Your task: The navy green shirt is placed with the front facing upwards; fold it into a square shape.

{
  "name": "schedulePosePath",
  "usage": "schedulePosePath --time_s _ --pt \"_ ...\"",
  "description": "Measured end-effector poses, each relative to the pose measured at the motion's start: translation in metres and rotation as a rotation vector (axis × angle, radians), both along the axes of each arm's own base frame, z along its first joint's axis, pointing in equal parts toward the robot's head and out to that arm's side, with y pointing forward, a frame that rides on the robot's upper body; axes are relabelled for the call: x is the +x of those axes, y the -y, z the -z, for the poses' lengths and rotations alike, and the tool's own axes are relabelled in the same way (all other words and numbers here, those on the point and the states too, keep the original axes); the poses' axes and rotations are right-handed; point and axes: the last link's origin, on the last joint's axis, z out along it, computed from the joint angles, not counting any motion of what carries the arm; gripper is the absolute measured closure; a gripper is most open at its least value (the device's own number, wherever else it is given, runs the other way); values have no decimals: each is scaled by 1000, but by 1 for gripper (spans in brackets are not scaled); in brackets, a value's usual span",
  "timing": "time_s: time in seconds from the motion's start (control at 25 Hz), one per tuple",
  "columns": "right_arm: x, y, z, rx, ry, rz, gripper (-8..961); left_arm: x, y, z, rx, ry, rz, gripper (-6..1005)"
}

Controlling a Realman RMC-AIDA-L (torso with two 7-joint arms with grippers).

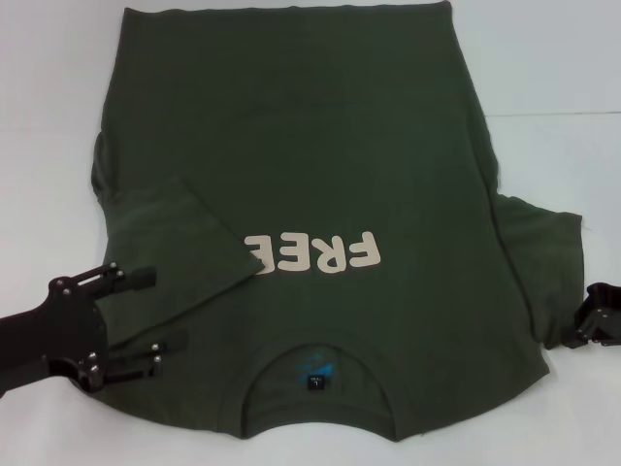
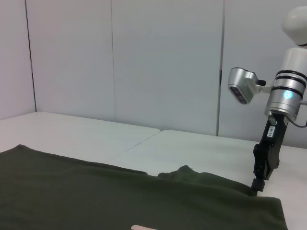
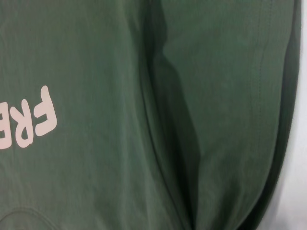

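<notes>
A: Where is the shirt point(image 1: 320, 194)?

B: Spread flat on the white table point(image 1: 49, 116), filling most of the head view. The collar point(image 1: 315, 374) lies at the lower centre of the frame and the hem runs along the top edge. The cream "FREE" lettering point(image 1: 315, 252) sits just below the middle, reading upside down.

A: Is any part of it folded?

B: Yes. The sleeve on the left of the frame is turned inward over the chest, and its corner covers the end of the lettering. The other sleeve lies flat, spread out toward the right edge of the frame.

A: And the left gripper point(image 1: 146, 320)?

B: At the lower left of the head view, over the folded sleeve's near edge. Its two fingers are spread apart, one above the other in the frame. Whether they touch the cloth, I cannot tell.

A: The right gripper point(image 1: 597, 325)?

B: At the right edge of the head view, just beside the flat sleeve. The left wrist view shows it point(image 2: 261, 175) standing upright with its tip down at the shirt's edge. Its fingers are closed.

A: What does the right wrist view show?

B: Mostly green cloth, a long crease running through it, and part of the lettering.
</notes>
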Motion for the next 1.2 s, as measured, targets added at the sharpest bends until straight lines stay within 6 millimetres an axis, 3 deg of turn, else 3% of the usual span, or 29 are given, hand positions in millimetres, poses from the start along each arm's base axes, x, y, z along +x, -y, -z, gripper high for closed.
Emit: schedulePosePath --time_s 0.88,1.2 --pt "-9 -9 -16 127 -108 -52 952 0 0 0 2 1 -1 164" --pt "-22 -16 -30 188 -167 -103 952 0 -1 -2 13 6 -5 164"
